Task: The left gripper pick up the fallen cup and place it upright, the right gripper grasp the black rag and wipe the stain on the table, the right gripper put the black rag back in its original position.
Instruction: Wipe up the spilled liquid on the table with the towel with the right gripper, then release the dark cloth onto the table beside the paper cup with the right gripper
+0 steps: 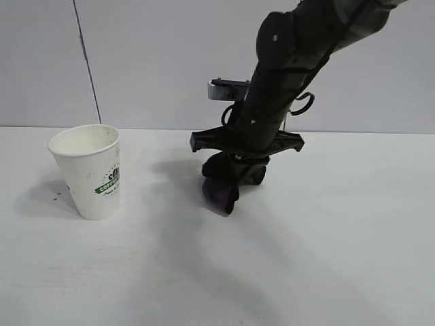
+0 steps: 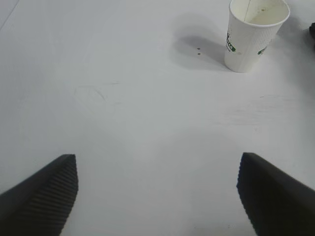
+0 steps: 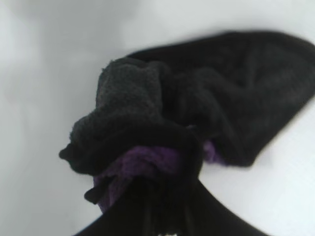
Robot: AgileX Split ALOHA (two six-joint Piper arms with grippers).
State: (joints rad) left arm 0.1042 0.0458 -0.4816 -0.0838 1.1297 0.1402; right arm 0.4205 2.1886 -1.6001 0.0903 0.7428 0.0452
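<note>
The white paper cup (image 1: 88,172) with the green COFFEE print stands upright on the white table (image 1: 326,258) at the left; it also shows in the left wrist view (image 2: 253,33). My right gripper (image 1: 234,182) is at the table's middle, shut on the black rag (image 1: 224,182), which touches the tabletop. In the right wrist view the rag (image 3: 187,108) bunches in front of the closed fingers, with purple folds showing. My left gripper (image 2: 157,196) is open and empty above bare table, well away from the cup. No stain is visible around the rag.
Two tiny dark specks (image 2: 198,50) lie on the table beside the cup. A grey wall with a thin dark cable (image 1: 88,68) stands behind the table.
</note>
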